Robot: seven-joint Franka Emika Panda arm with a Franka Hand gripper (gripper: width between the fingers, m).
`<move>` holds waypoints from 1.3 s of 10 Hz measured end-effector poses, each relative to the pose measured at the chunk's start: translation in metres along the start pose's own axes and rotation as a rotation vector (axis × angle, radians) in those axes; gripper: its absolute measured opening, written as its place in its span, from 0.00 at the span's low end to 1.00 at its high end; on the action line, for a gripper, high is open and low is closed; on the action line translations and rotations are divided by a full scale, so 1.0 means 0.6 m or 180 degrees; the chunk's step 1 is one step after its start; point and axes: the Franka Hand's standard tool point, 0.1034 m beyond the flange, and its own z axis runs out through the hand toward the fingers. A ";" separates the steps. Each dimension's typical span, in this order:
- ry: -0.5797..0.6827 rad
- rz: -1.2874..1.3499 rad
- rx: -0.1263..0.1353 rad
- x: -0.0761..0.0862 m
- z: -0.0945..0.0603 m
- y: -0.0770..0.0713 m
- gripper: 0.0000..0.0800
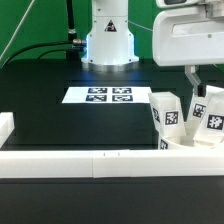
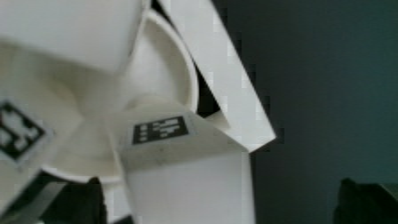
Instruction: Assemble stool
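Observation:
White stool legs with black-and-white tags stand crowded at the exterior view's right: one leg [image 1: 167, 112], a second [image 1: 212, 116], and a third [image 1: 198, 107] partly hidden between them. I can make out the round seat among the white shapes there. My gripper [image 1: 203, 86] hangs just above this cluster with its jaws apart and nothing held. In the wrist view the dark fingertips [image 2: 50, 203] sit far apart at the frame's edge. Close white parts fill that view: one with a large tag [image 2: 18, 130], one with a small tag [image 2: 160, 128].
The marker board [image 1: 110, 96] lies flat in front of the robot base [image 1: 108, 45]. Long white border rails run along the front [image 1: 80, 163] and the exterior view's left [image 1: 6, 128]. The legs are packed into the right front corner against the rail.

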 end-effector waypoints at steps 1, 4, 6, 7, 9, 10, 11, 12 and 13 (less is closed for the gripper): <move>0.0022 -0.0361 -0.0003 0.000 -0.003 -0.005 0.81; 0.0192 -0.0813 -0.0030 0.007 -0.011 0.007 0.81; 0.0195 -0.1878 -0.0158 0.013 -0.012 0.018 0.81; 0.0174 -0.2413 -0.0202 0.014 -0.009 0.023 0.81; 0.0024 -0.3424 -0.0329 0.005 0.012 0.018 0.81; 0.0021 -0.3602 -0.0354 0.008 0.010 0.023 0.81; 0.0006 -0.3799 -0.0390 0.011 0.009 0.028 0.81; -0.0012 -0.3966 -0.0421 0.013 0.009 0.032 0.81; -0.0158 -0.3904 -0.0415 0.007 0.016 0.036 0.81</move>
